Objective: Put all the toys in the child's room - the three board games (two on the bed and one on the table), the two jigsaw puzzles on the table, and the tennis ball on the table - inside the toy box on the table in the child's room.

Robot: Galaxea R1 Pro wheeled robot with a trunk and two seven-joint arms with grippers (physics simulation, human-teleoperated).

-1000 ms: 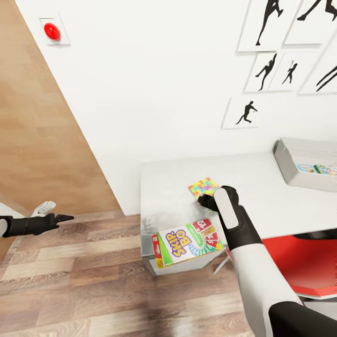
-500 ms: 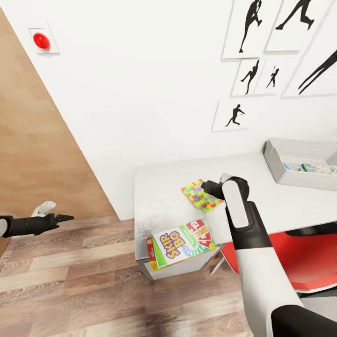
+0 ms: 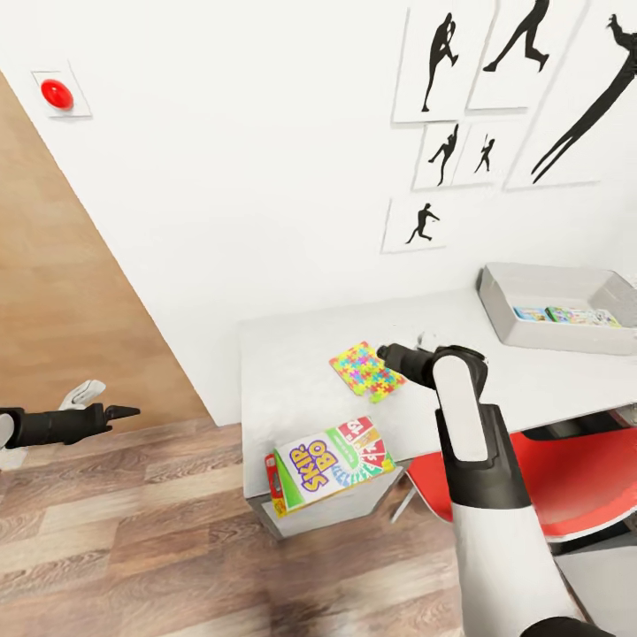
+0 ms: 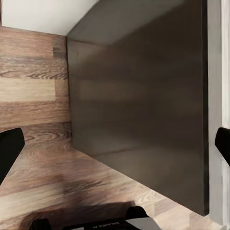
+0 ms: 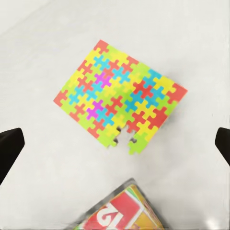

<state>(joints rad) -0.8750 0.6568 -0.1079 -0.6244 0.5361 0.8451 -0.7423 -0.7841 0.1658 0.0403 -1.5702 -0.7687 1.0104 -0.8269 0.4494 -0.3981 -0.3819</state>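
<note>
A jigsaw puzzle [image 3: 364,370] [image 5: 120,98], a flat box covered in multicolour pieces, lies flat on the pale table [image 3: 292,354]. My right gripper [image 3: 387,357] [image 5: 115,148] hovers open just to its right, with its fingers [image 5: 9,148] spread wide and holding nothing. The green, yellow and red SKIP BO board game [image 3: 327,464] [image 5: 120,211] sits at the table's near corner, overhanging the edge. At the table's far right stands the grey toy box [image 3: 509,323], with small printed boxes [image 3: 566,314] inside. My left gripper [image 3: 115,411] [image 4: 115,143] is open over the floor, far to the left.
A red chair seat [image 3: 566,487] sits under the table by my right arm. Black silhouette pictures [image 3: 442,62] hang on the white wall, and a red button [image 3: 56,93] is at the upper left. The left wrist view faces a dark grey cabinet side [image 4: 139,110] and wood floor [image 4: 33,96].
The camera has moved, shifting the whole scene left. My right gripper has drawn off the jigsaw puzzle toward its right side, uncovering it. The left arm is unchanged.
</note>
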